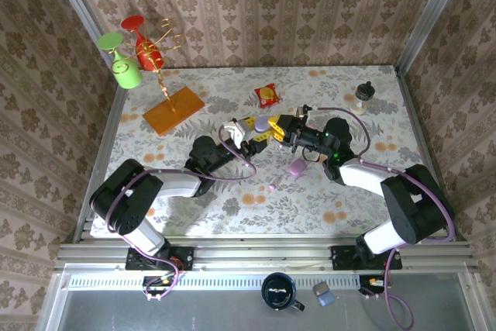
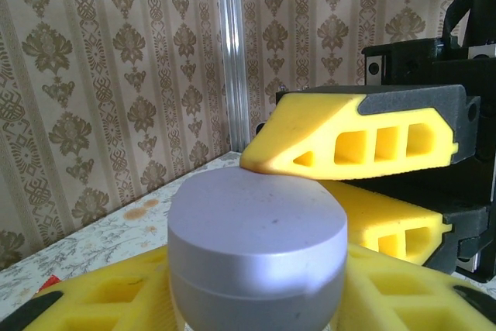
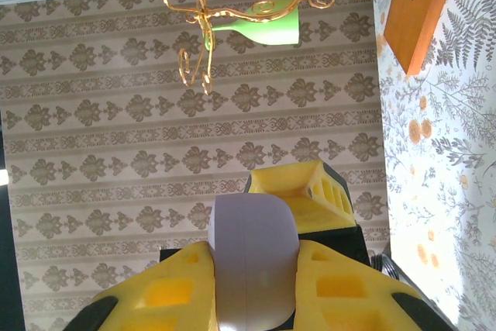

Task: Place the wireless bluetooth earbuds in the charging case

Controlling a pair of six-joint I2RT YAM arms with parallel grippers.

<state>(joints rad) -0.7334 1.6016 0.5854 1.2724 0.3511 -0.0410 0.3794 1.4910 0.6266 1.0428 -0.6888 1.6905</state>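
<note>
Top external view: we count two arms, one purple case (image 1: 264, 124), one tiny pink earbud (image 1: 273, 187), one pale purple piece (image 1: 297, 167), one red packet (image 1: 266, 95), one small bottle (image 1: 364, 97), one wooden board (image 1: 172, 110) carrying one gold stand (image 1: 161, 75) with two glasses, one red glass (image 1: 147, 53) and one green glass (image 1: 125, 74), and one dark mug (image 1: 279, 292) down by the arm bases.

The case sits over the middle of the table (image 1: 310, 211), where both arms meet. We see the left fingers (image 1: 248, 127) about half open around it, not yet clamped on it. In the left wrist view it sits between them, flat top up, seam level. The right fingers (image 1: 282, 125) are almost closed. In the right wrist view the case is pinched between their tips, with the seam running along the fingers. From above we cannot tell its long axis.

The earbud lies on the table nearer the arm bases than the case, apart from it. The pale purple piece is near it, not touching. The earbud is too small for us to say which way it points.
</note>
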